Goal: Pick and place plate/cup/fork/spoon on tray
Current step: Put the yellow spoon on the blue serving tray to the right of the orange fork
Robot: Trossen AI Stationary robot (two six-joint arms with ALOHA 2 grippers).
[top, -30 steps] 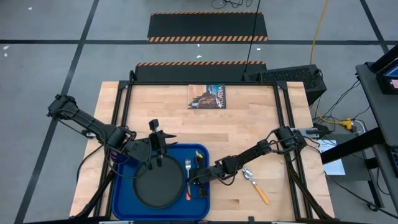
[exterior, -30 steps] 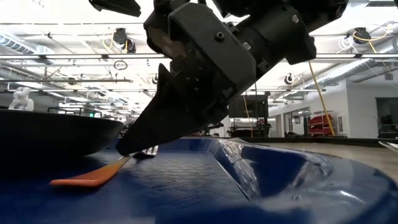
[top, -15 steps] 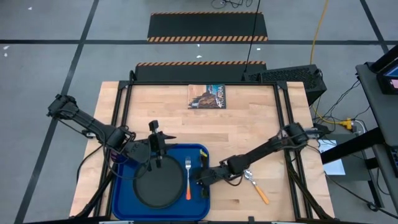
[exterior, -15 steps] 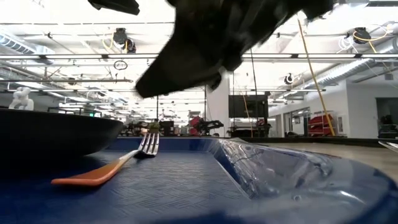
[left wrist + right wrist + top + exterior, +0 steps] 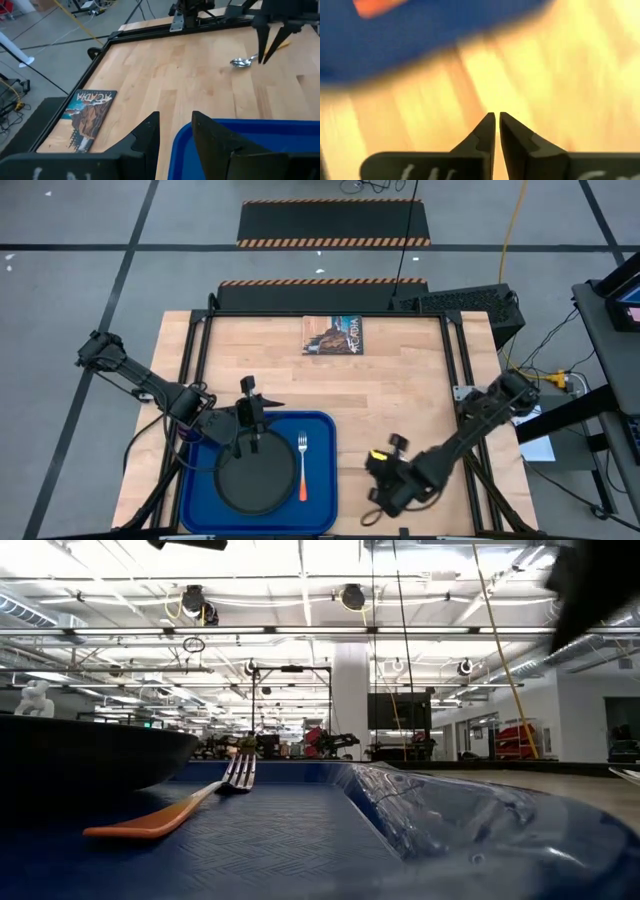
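Note:
The blue tray [image 5: 200, 510] lies at the table's near left. The black plate [image 5: 256, 476] rests flat in it, and the orange-handled fork [image 5: 302, 464] lies beside the plate on the tray floor, tines toward the far edge; it also shows in the low view [image 5: 180, 812]. The spoon [image 5: 243, 61] lies on the bare wood right of the tray. My right gripper [image 5: 264, 61] is shut, pointing down at a tilt above the bare wood between the tray and the spoon; its arm hides the spoon in the high view. My left gripper [image 5: 176, 122] is open and empty over the tray's far rim. The cup shows partly under my left arm at the tray's far left corner.
A picture book [image 5: 333, 335] lies at the table's far middle. Black frame rails [image 5: 195, 370] run along the table's left, right and far sides. Bare wood [image 5: 400, 390] lies between the tray, the book and the right rail.
My right gripper has risen from beside the fork on the tray and swung toward the table's right edge, off the tray and over the bare wood between the tray and the spoon. The fork stays lying on the tray floor beside the plate.

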